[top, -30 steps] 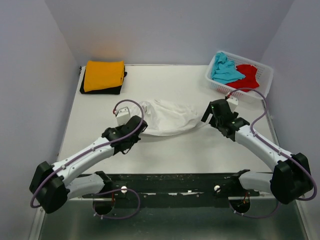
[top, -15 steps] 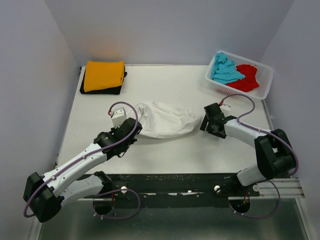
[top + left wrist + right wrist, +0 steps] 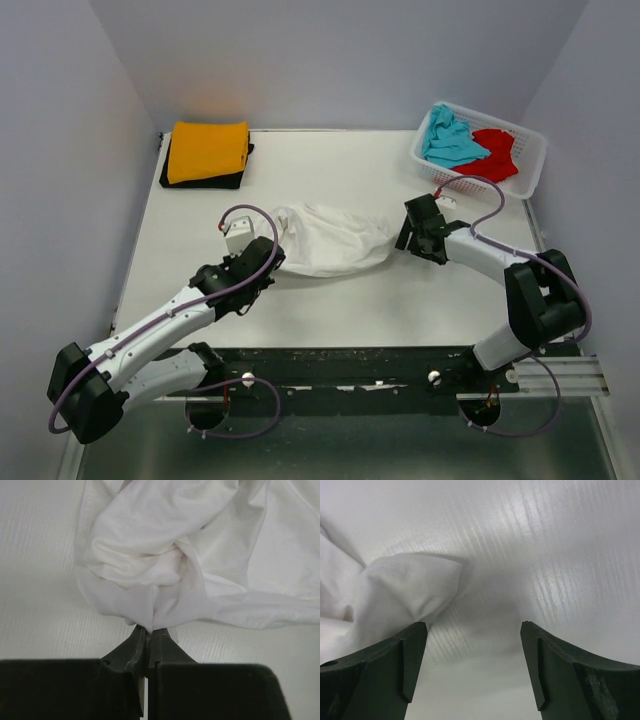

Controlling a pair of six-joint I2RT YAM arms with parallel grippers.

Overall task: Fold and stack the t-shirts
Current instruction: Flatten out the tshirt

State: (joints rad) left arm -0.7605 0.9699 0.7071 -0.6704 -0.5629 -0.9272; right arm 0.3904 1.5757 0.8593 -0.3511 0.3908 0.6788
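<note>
Though under orange tee point(image 3: 208, 150), blk tee point(image 3: 200, 181).

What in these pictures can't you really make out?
Top view: the black t-shirt, mostly covered by the orange-yellow t-shirt lying on it.
Top view: the turquoise t-shirt and red t-shirt, crumpled, lower parts hidden by the basket wall.
Left wrist view: which part of the white t-shirt the shut left pincer pinches; the cloth is bunched.

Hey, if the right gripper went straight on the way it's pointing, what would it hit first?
Probably the table: the open right gripper looks down on bare surface between its jaws. The corner of the white t-shirt lies just left of that line, so it might brush it. Depth is hard to judge.
</note>
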